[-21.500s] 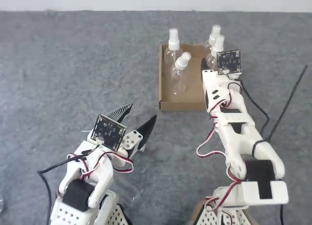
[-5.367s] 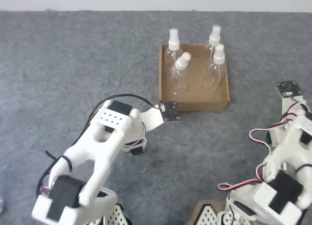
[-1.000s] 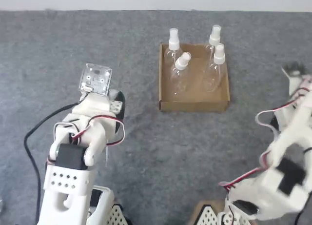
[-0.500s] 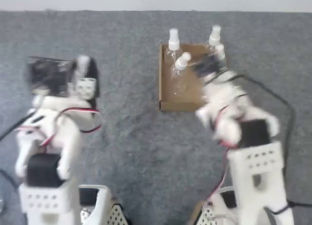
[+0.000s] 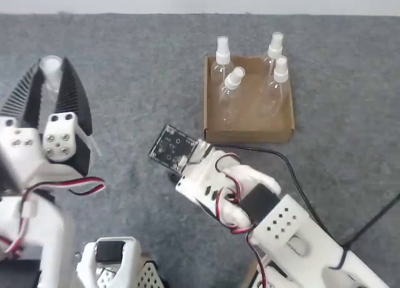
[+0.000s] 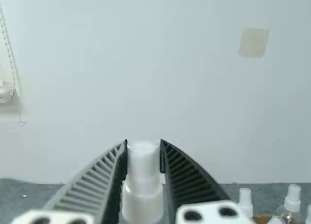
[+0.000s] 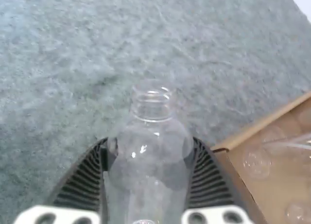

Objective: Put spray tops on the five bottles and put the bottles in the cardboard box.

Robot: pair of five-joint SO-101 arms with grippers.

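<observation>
My left gripper (image 5: 50, 68) is raised high at the table's left, shut on a white spray top (image 5: 50, 65). The left wrist view has the spray top (image 6: 142, 182) upright between the fingers (image 6: 99, 185), against a pale wall. My right gripper (image 7: 150, 145) is shut on a clear bottle (image 7: 149, 151) with a bare open neck, over grey carpet beside the cardboard box (image 7: 257, 130). From above, the right arm (image 5: 225, 188) lies across the middle, just in front of the cardboard box (image 5: 249, 137). Several capped bottles (image 5: 230, 94) stand in the box.
Grey carpet covers the table, with open room left of the box and behind it. The right arm's cable (image 5: 294, 175) loops near the box's front. Four capped bottles (image 6: 291, 200) peek in low in the left wrist view.
The left arm has lifted, its gripper now pointing forward with the spray top in it. The right arm has swung away from the box toward the middle of the table.
</observation>
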